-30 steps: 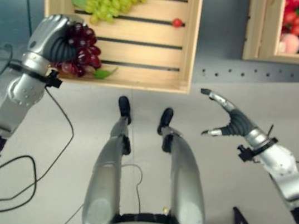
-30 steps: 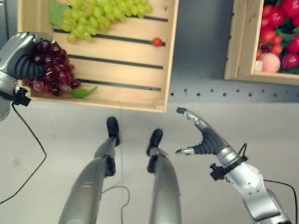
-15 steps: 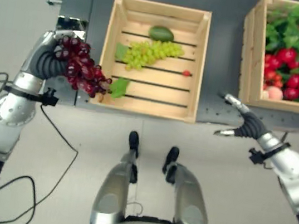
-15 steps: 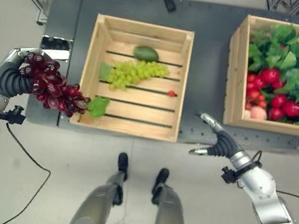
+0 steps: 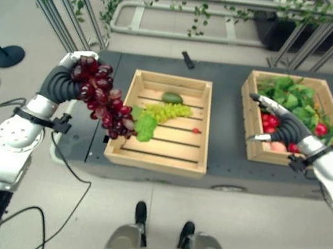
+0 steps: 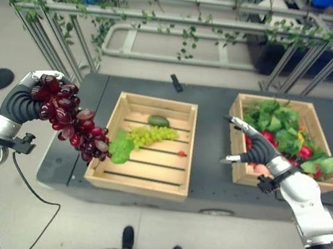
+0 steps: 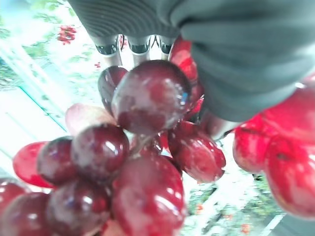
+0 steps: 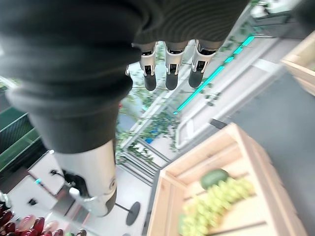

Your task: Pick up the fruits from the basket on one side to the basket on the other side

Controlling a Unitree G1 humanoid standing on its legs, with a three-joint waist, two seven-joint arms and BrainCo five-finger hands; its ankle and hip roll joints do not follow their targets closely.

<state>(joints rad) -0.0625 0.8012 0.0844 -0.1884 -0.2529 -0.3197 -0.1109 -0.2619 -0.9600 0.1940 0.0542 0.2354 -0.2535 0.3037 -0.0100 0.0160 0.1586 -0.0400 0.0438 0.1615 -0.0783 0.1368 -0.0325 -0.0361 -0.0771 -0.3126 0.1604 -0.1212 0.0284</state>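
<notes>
At 9 o'clock of the left crate (image 6: 143, 152), the left hand (image 6: 29, 101) is raised with fingers curled round a bunch of red grapes (image 6: 69, 124). The bunch trails down toward 4 o'clock; its green leaf (image 6: 120, 149) overlaps the crate's left wall, the grapes themselves hang just outside that wall, over the dark table (image 6: 215, 116) edge. Left wrist view: grapes pressed against the fingers (image 7: 116, 49).

Left crate holds green grapes (image 6: 149, 136) mid-floor, an avocado (image 6: 158, 121) at 12 o'clock near the back wall, a small red fruit (image 6: 181, 154) at 3 o'clock. Front slats bare.

Right hand (image 6: 254, 151) hovers high above the left wall of the right crate (image 6: 327, 183), fingers spread wide and straight, holding nothing. Right crate is packed with red fruits (image 6: 266, 136) and greens (image 6: 283, 120).

Bare table strip runs between the two crates. A small black object (image 6: 176, 83) lies at 12 o'clock of the left crate, near the table's back edge. Metal railing with vines (image 6: 189, 15) stands behind the table, well apart.
</notes>
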